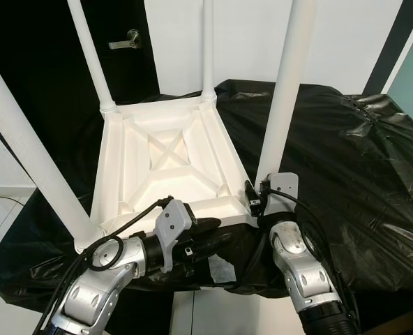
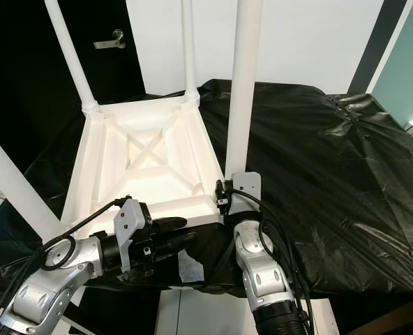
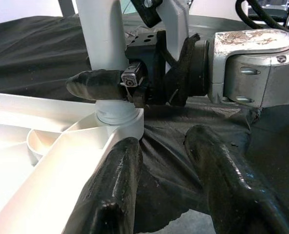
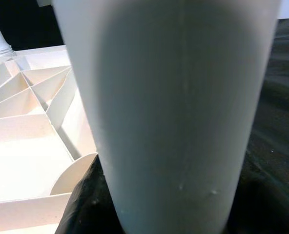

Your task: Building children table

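Black plastic sheet (image 1: 360,160) covers the surface, with the white kids' table (image 1: 168,164) upside down on it. Right hand (image 3: 116,84) grasps the near-right leg (image 1: 284,91); left hand (image 1: 208,227) sits released at the near rim. Leg could tilt and bind if pushed off-axis.

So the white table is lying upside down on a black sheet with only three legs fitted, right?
Not quite. The white table lies upside down on the black sheet, but all four legs are fitted, one at each corner, as the left eye view shows. The right gripper is at the near right leg.
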